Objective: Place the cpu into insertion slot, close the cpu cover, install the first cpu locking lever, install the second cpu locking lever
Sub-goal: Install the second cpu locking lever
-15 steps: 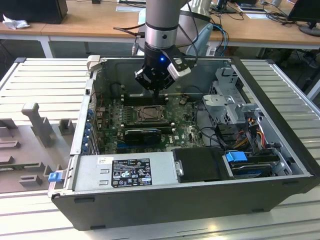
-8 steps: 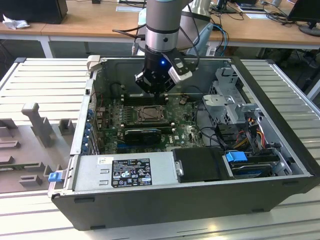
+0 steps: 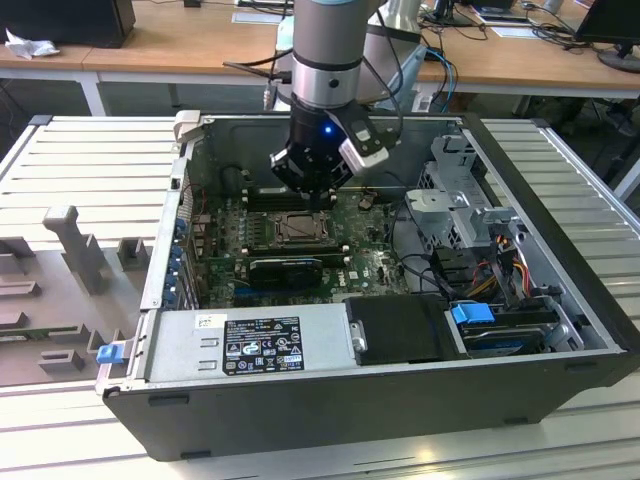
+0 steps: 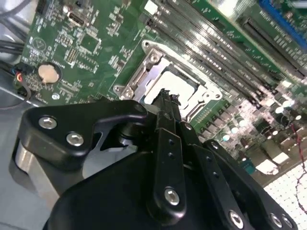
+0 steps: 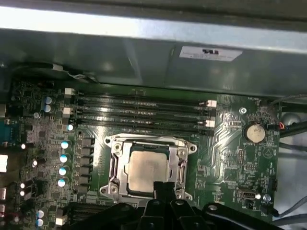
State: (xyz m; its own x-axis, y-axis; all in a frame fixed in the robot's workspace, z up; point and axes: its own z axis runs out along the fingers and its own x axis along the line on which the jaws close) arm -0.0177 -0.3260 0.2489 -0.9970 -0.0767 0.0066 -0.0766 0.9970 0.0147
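Grey ribbed aluminium worktop [image 3: 90,160] carries everything; slats run along its length. Long light wooden desks [image 3: 180,45] stand beyond the worktop's far edge, on white legs. Crumpled white paper [image 3: 28,45] lies at the desk's end on the exterior view's left, beside a dark box [image 3: 75,20]. Loose cables [image 3: 450,15] and papers clutter the desks farther along. Lighting is even, no hard shadows.

One cpu [image 5: 146,170], seated in one insertion slot [image 5: 113,168] under one cpu cover [image 5: 184,165]. Four long black memory slots [image 5: 139,113] beside it. One round coin battery [image 5: 254,132] on one green circuit board [image 5: 230,153]. One open computer case [image 3: 330,400]. One robot arm [image 3: 328,50].
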